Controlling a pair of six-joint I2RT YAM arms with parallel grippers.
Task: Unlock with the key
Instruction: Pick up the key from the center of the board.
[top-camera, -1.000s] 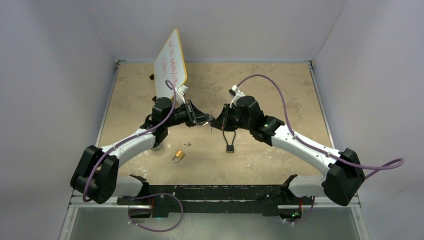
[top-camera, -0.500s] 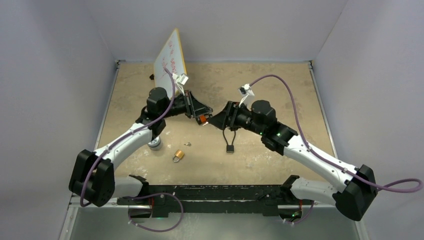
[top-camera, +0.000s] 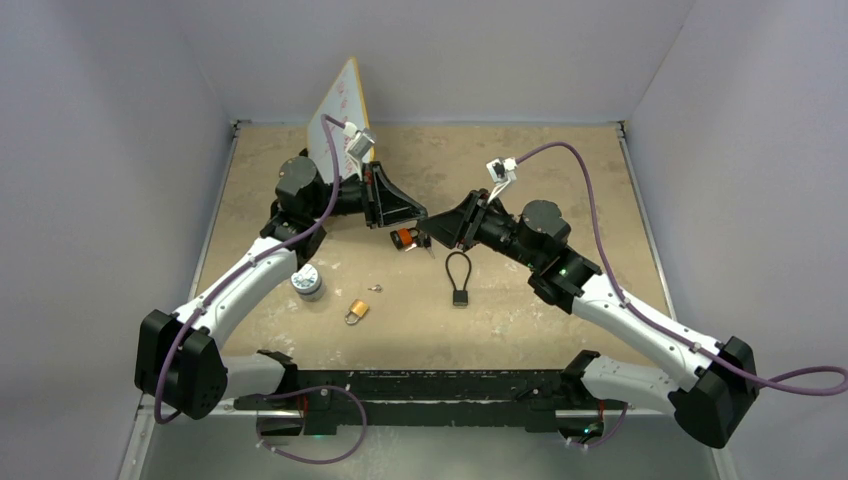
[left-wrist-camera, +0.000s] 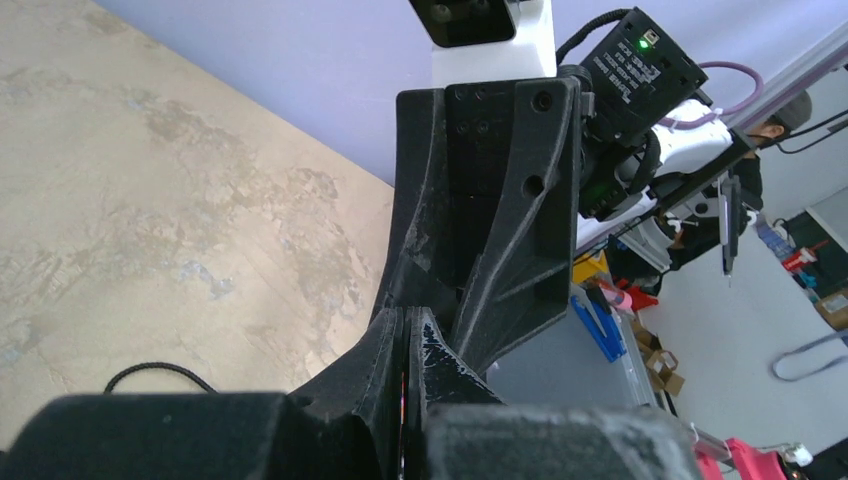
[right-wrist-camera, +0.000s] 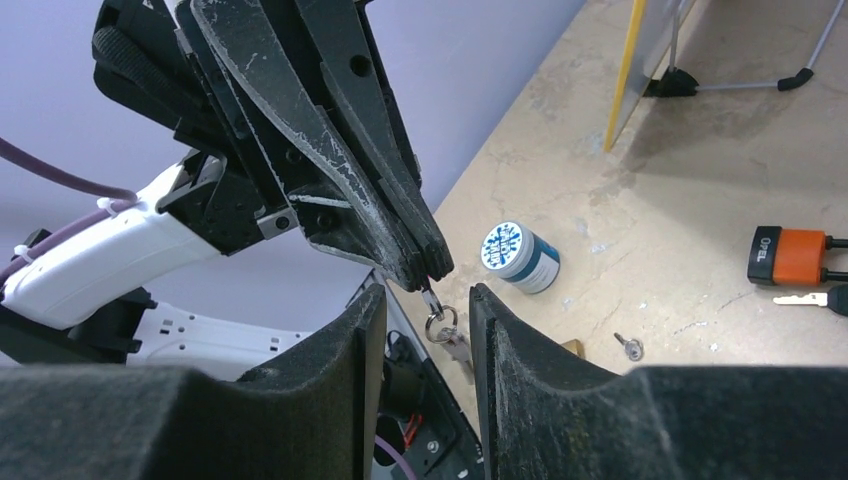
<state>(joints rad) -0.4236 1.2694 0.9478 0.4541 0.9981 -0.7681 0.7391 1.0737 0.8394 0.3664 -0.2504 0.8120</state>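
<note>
The left gripper (left-wrist-camera: 407, 322) fills the bottom of the view, its two black fingers (left-wrist-camera: 385, 350) pressed flat together with no gap showing. Right at their tips the right gripper (left-wrist-camera: 440, 300) faces them, its black housing rising above. A white camera mount (left-wrist-camera: 490, 45) tops that housing. A black cable loop (left-wrist-camera: 150, 373) lies on the mottled beige worktop (left-wrist-camera: 150, 200), partly hidden by the left gripper's body and well away from the worktop's edge along the lilac wall (left-wrist-camera: 300, 70).

Pale lavender walls (top-camera: 100, 150) enclose mottled beige tabletop (top-camera: 575, 165); even lighting.
</note>
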